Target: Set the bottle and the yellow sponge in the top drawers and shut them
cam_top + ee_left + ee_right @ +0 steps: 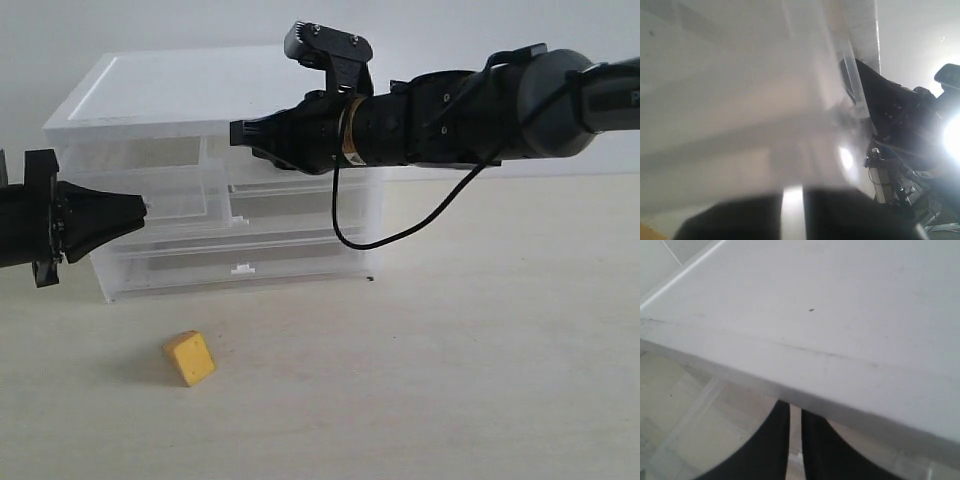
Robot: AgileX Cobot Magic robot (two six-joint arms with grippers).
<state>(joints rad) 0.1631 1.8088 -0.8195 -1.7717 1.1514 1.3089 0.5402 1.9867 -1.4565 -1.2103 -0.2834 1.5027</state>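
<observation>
Left tool (143,210), jaws closed, touches the cabinet (300,255).

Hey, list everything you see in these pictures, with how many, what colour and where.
drawer cabinet: one, translucent white, at the back of the table
yellow sponge: one, yellow-orange, on the table in front of the cabinet, apart from it
table: one, pale wood tone, under everything
cable: one, black, hanging in a loop from the right arm
left tool: one, black, narrow slit between its tips, at the cabinet's front
right tool: one, black, narrow slit between its tips, at the cabinet's upper front
</observation>
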